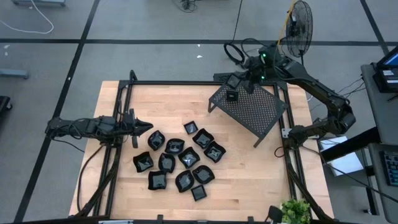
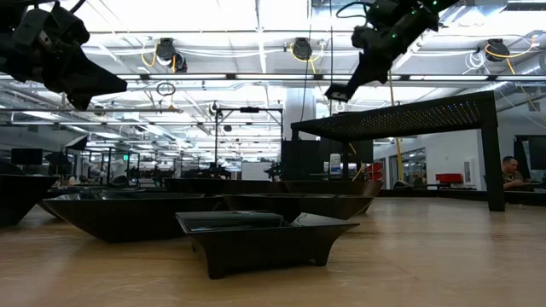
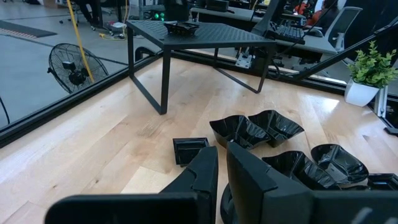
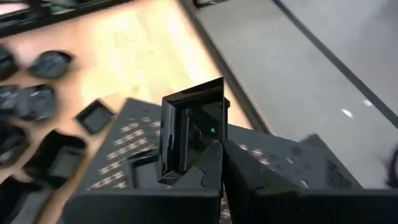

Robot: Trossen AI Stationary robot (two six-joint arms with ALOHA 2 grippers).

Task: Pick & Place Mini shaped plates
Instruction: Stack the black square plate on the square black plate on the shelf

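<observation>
- Nearest the table's front edge, a potted plant (image 1: 296, 211) stood at the front right corner, well apart from the dishes.
- A cluster of small black plates (image 1: 180, 160) lay on the bare wooden table (image 1: 249, 174), most of them touching or just beside one another; a small square one (image 1: 198, 193) sat at the front of the group and another square one (image 1: 191, 127) at its back.
- In the low view the front square plate (image 2: 264, 239) filled the foreground and hid much of the plates behind it.
- The left gripper (image 1: 144, 127) hung above the table at the left edge of the cluster, pointing toward the plates; its fingers (image 3: 202, 177) were drawn close together with only a thin gap, and nothing was between them.
- A black metal frame (image 1: 118, 134) ran along the table's sides, with the left arm lying over its left rail.
- Farther back, the black perforated rack (image 1: 249, 109) stood on legs over the rear right part of the table, apart from the cluster.
- One small square plate (image 1: 232, 96) already sat on the rack's top, near its back edge.
- The right gripper (image 1: 239, 79) hovered above the rack's rear corner, its fingers clamped on the rim of a square plate (image 4: 193, 134), which it held on edge, clear of the rack.
- Beyond the table, a floor fan (image 1: 300, 28) stood on the grey floor behind the right arm, with cables looping nearby.
- A person (image 2: 510, 175) sat in the room far behind the rack.
</observation>
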